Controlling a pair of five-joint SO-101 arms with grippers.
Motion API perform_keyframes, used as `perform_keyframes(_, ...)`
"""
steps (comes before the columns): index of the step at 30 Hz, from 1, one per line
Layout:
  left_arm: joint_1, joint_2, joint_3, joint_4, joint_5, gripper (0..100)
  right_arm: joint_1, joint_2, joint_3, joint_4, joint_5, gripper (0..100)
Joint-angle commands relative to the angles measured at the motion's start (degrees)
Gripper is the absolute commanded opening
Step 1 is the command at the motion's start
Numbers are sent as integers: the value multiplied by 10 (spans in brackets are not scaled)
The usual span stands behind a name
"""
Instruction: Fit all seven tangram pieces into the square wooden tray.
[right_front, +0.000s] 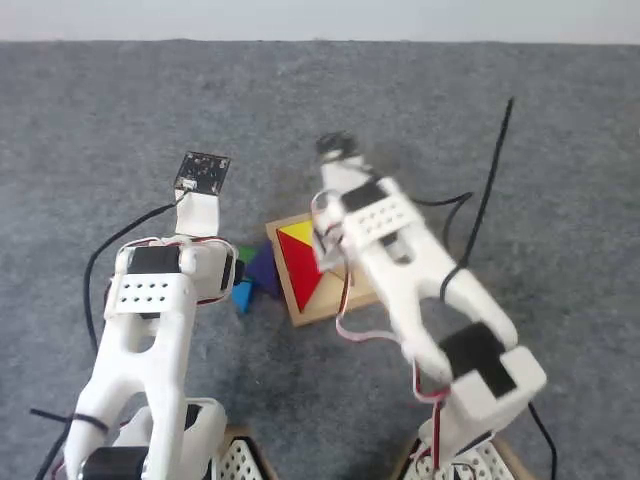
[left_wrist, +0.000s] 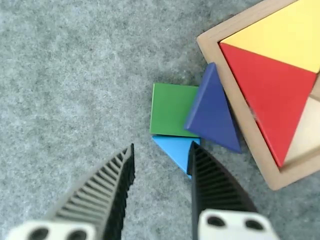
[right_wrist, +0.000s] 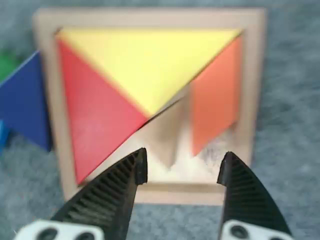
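Note:
The square wooden tray (right_front: 330, 306) (left_wrist: 240, 107) (right_wrist: 257, 75) lies on grey carpet and holds a yellow triangle (right_wrist: 150, 60) (left_wrist: 285, 32) (right_front: 297, 239), a red triangle (right_wrist: 95, 115) (left_wrist: 267, 92) (right_front: 300, 272) and an orange piece (right_wrist: 215, 100). Outside the tray lie a dark blue triangle (left_wrist: 212, 112) (right_wrist: 22, 102) (right_front: 263, 270), a green square (left_wrist: 170, 110) and a light blue triangle (left_wrist: 175, 150) (right_front: 243, 296). My left gripper (left_wrist: 162, 155) is open just above the light blue triangle. My right gripper (right_wrist: 182, 165) hangs open over the tray's bare part.
Grey carpet (right_front: 120, 120) spreads all around with free room. Black cables (right_front: 490, 180) run beside the right arm and behind the left arm.

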Motion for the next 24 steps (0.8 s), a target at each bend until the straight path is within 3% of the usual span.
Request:
perform_keyframes(1,-1,-4,-6,-9,-4,166,-27,-42,46,-44,6,241)
perform_keyframes(8,-3,-4,-6,-9,-4,166,-25,22,30,-53,9,241)
perform_keyframes(18,-4,-4,-7,-9,-4,166,54,93,-54,-52,33,241)
perform_keyframes(24,-4,-4,-7,-9,-4,166,62,104,-84,-52,33,241)
